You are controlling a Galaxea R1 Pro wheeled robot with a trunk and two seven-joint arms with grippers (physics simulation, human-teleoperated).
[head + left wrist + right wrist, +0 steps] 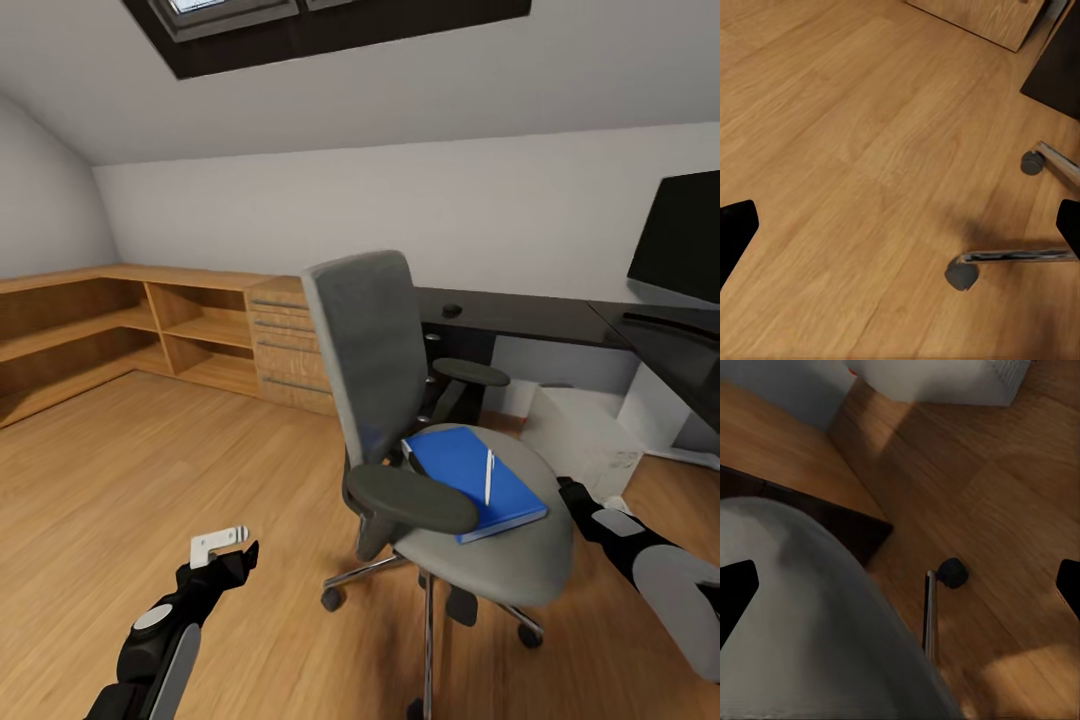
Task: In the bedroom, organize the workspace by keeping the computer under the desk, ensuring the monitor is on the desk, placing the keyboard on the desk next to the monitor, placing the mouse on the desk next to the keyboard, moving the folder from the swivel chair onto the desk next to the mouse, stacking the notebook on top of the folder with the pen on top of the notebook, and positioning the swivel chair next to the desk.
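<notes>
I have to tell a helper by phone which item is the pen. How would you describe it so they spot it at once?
Find the grey fabric swivel chair in the middle of the room. On its seat lies a flat bright blue folder, and on that folder rests a thin white stick pen. It is the only slim pale thing there, a narrow line against the blue.

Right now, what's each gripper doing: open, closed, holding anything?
Left gripper: open and empty, fingers spread wide above the wood floor.
Right gripper: open and empty, beside the swivel chair seat.
</notes>
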